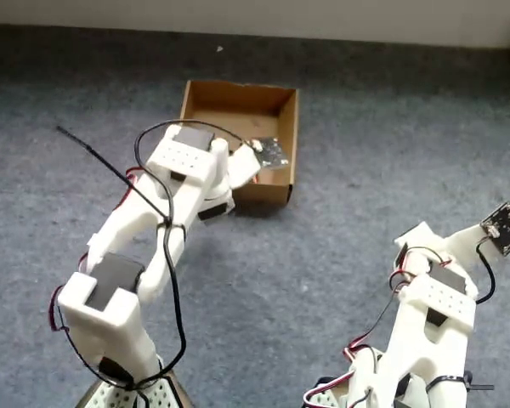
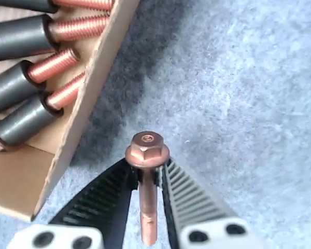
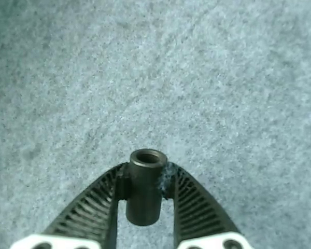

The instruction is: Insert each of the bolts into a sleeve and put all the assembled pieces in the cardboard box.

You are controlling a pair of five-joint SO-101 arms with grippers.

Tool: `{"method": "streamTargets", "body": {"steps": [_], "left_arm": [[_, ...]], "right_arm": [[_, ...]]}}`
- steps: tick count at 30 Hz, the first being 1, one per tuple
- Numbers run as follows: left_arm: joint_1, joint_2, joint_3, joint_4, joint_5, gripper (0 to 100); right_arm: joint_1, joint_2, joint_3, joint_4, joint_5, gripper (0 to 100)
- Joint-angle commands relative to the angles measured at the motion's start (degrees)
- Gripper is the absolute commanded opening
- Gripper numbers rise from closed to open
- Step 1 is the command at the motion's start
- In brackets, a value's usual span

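Observation:
My left gripper (image 2: 146, 168) is shut on a copper bolt (image 2: 147, 151), held by the shank just under its hex head, over the carpet beside the cardboard box (image 2: 91, 92). Several assembled pieces (image 2: 20, 37), dark sleeves with copper threads sticking out, lie inside the box. My right gripper (image 3: 145, 174) is shut on a dark sleeve (image 3: 144, 193), its open bore facing the wrist camera, above bare carpet. In the high view the left arm (image 1: 187, 170) sits at the near left corner of the box (image 1: 238, 87). The right arm (image 1: 433, 297) is at the lower right.
Grey carpet (image 1: 365, 170) covers the whole work surface, with a wide open stretch between the two arms. A black cable (image 1: 102, 161) loops off the left arm. A pale wall edge runs along the far side.

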Motion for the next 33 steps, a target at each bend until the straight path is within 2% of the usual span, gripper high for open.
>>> {"method": "streamTargets", "body": {"steps": [1, 4, 10, 14, 16, 20, 26, 29, 33], "left_arm": [[2.42, -11.65, 6.46, 0.53, 0.88, 1], [3.65, -19.82, 13.41, -1.41, 2.90, 1], [2.59, -35.82, 25.27, -12.92, 16.53, 1], [2.42, -42.68, 29.58, -16.26, 23.38, 1], [2.33, -44.70, 30.81, -16.70, 26.20, 1], [2.68, -47.52, 32.92, -18.55, 35.60, 1], [2.33, -51.38, 35.47, -20.75, 53.19, 1], [2.59, -56.13, 36.97, -20.75, 57.23, 1], [2.33, -66.59, 39.78, -21.19, 58.20, 1]], "right_arm": [[-1.19, -2.77, -0.31, -1.01, 2.73, 0.5], [-3.91, -2.77, -0.31, -0.92, 3.78, 0.5], [-5.41, -2.86, -0.57, -0.84, 3.78, 0.5], [-6.90, -2.86, -0.66, -0.13, 3.87, 0.5], [-8.66, -4.00, -0.84, 3.38, 3.87, 0.5], [-14.46, -15.96, -0.40, 8.40, 4.13, 0.5], [-23.87, -36.00, 0.75, 13.49, 10.20, 0.5], [-28.88, -41.19, 1.71, 15.16, 10.29, 0.5], [-35.21, -43.30, 2.68, 15.52, 10.29, 0.5]]}}
